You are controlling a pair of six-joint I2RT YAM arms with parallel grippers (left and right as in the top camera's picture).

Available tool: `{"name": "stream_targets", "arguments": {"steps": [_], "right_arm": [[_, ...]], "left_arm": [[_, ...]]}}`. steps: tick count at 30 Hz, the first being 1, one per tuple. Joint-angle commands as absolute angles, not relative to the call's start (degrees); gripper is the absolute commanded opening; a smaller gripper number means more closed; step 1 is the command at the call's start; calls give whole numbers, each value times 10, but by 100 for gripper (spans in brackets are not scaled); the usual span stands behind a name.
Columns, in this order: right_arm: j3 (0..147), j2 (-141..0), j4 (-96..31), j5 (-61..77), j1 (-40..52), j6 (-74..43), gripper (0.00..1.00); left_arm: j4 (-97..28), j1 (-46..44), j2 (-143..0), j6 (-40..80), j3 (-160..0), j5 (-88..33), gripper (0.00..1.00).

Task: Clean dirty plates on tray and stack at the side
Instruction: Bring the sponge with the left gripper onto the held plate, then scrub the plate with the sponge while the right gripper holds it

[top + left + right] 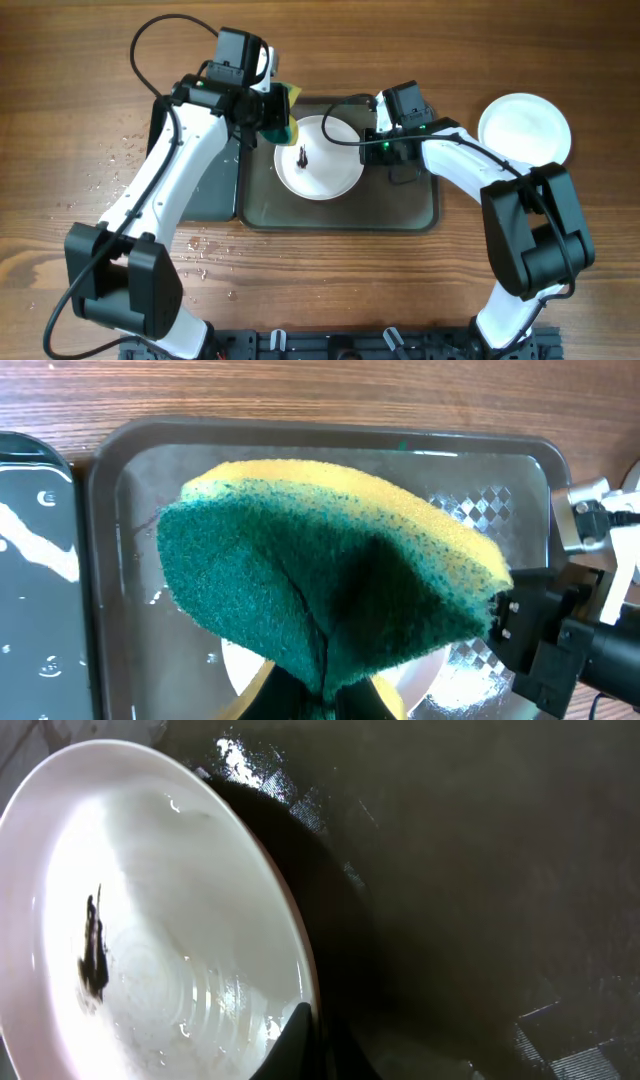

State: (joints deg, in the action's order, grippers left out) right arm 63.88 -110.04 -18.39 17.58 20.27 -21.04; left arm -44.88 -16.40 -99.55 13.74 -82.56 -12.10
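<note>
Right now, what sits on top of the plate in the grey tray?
The plate carries a dark smudge near its centre. The sponge, held by the left gripper, covers its upper-left rim from overhead, hiding anything there.

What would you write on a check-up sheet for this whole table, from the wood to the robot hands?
Surface: wooden table, water drops on its left part.
Job's things: smudged plate on the grey tray; white plate, no smudge, on the table at right.
Clutter: narrow black tray, wet.
Grippers: left gripper clamps the green-yellow sponge above the tray; right gripper at the smudged plate's rim, grip unclear.
Cables: black cable loops off the left arm.
Surroundings: nothing seen.
</note>
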Motion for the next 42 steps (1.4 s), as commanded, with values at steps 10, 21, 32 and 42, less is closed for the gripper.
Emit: {"name": "stream_targets", "arguments": {"steps": [10, 21, 32, 42], "right_arm": [[632, -1113, -176, 159, 238, -307, 4], [632, -1113, -176, 159, 238, -305, 4], [632, -1113, -176, 159, 238, -300, 4], [632, -1113, -173, 150, 238, -281, 4]], "left_arm": [[-446, -183, -1002, 155, -816, -119, 4], [-404, -183, -1002, 215, -747, -60, 4], [-327, -183, -1003, 228, -685, -61, 4], [-340, -183, -1003, 228, -685, -62, 4]]}}
